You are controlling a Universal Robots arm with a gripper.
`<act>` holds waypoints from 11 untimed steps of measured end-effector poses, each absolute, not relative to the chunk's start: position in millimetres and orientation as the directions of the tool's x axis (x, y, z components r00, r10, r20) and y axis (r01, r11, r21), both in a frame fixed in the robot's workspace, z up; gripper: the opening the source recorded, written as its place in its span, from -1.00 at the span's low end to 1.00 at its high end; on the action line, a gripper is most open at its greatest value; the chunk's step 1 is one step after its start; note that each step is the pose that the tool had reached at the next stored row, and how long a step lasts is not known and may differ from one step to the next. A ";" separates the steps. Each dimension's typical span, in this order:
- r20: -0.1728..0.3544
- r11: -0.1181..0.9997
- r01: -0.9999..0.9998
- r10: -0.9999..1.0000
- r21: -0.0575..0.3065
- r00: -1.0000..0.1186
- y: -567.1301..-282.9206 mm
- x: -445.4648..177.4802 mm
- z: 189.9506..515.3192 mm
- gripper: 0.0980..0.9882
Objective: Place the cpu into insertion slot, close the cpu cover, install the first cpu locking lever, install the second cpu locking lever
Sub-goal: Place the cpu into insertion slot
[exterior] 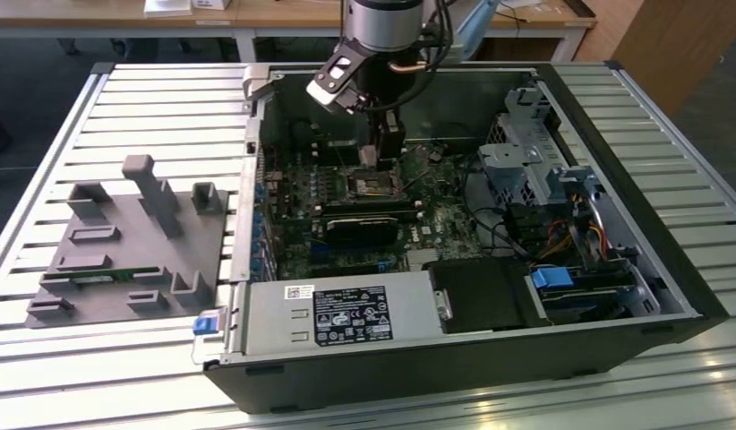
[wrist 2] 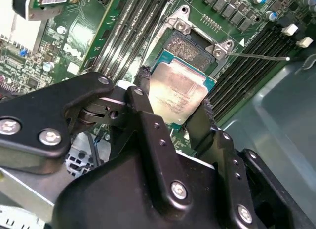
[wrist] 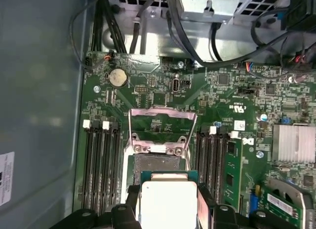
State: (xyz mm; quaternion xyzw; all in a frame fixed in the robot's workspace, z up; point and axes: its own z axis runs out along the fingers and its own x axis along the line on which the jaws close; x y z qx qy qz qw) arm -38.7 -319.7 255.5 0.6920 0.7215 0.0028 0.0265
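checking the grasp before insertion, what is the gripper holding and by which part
The gripper holds the cpu, its two fingers pinching opposite side edges of the chip, with the metal top left bare.

cpu (wrist: 168, 203) in claw (wrist: 168, 194), over insertion slot (wrist: 157, 166) | cpu cover (wrist: 159, 148) beyond it | memory slots (wrist: 101, 160) flanking

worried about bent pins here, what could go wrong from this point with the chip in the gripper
1. The gripper holds the chip by two edges just over the socket, whose pin field is bare. In the second wrist view the chip overlaps only part of it, so a tilted or offset drop could bend pins.
2. The cover stands open right beside the socket, and the fingers might catch it going down.
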 end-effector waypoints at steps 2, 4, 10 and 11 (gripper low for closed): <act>-0.034 0.041 0.998 0.999 0.041 -0.040 -319.6 -38.7 252.3 0.00; -0.034 0.039 0.998 0.999 0.041 -0.038 -319.5 -38.7 250.2 0.00; -0.034 0.028 0.999 0.999 0.041 -0.026 -319.5 -38.9 247.9 0.00; -0.033 0.024 0.999 0.999 0.041 -0.023 -319.5 -39.0 247.1 0.00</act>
